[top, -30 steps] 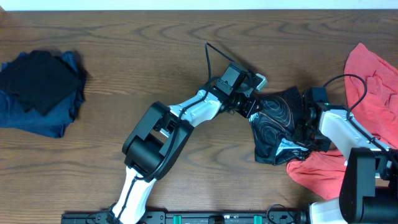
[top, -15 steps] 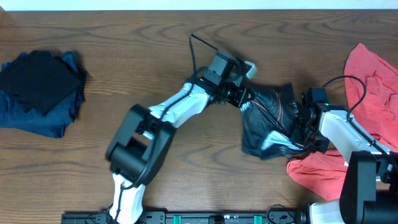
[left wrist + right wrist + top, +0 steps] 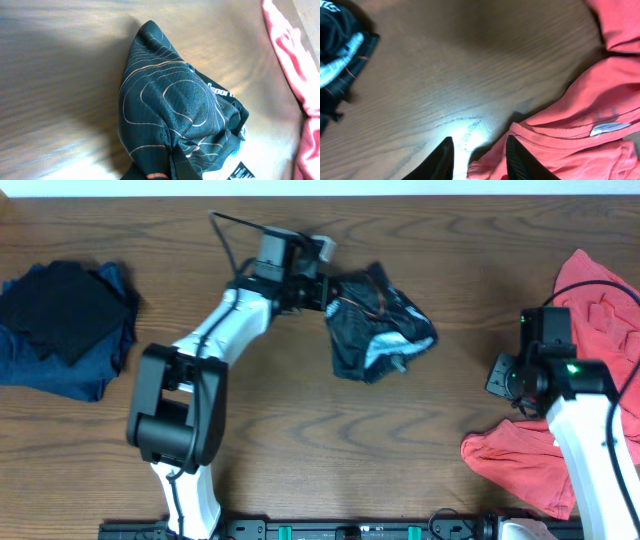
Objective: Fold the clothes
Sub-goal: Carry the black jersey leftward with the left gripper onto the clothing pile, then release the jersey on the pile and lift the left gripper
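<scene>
The black short-sleeved sports jersey with thin orange contour lines (image 3: 375, 320) sits bunched at the far middle of the brown wooden worktop (image 3: 300, 440), one gathered edge clamped in the left pincer (image 3: 320, 288). Gripped at a single point, it could slip free or drop in a crumple, leaving nothing flat to fold. The right pincer (image 3: 479, 147) stands partly open and empty, just beside the coral-red garment (image 3: 580, 120). The left wrist view shows white lettering on the jersey; only the overhead shows the navy and black pile (image 3: 65, 325) far left.

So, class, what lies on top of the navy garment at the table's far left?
A black garment covers most of the navy garment; anything beneath is hidden.
</scene>
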### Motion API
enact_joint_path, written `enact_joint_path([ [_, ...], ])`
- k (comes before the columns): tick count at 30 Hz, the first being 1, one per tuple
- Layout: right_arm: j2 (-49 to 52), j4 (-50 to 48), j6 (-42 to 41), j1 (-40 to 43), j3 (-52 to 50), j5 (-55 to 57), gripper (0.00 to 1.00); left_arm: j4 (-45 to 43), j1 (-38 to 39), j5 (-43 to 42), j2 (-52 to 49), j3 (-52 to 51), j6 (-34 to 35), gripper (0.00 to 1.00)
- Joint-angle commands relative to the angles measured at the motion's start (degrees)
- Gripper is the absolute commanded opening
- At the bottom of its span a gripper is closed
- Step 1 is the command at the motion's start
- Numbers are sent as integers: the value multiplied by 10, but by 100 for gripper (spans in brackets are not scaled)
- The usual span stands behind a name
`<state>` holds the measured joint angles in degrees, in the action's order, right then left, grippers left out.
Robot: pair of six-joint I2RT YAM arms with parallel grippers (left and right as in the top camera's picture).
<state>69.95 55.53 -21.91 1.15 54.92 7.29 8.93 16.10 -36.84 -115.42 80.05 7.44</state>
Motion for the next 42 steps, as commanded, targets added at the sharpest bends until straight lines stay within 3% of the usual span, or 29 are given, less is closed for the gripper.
enact_joint_path([
  [1,-31,5,10,-3,9,2,33,0,-45,14,6,1,-18,6],
  [14,-58,48,10,-3,9,2,32,34,-213,170,32,10,-86,6],
  [22,-58,47,9,-3,9,2,31,66,-302,267,107,47,-175,6],
  [31,-58,47,9,-3,9,2,31,67,-425,275,132,124,-189,6],
  [42,-58,49,9,-3,9,2,29,90,-539,269,132,128,-150,7],
])
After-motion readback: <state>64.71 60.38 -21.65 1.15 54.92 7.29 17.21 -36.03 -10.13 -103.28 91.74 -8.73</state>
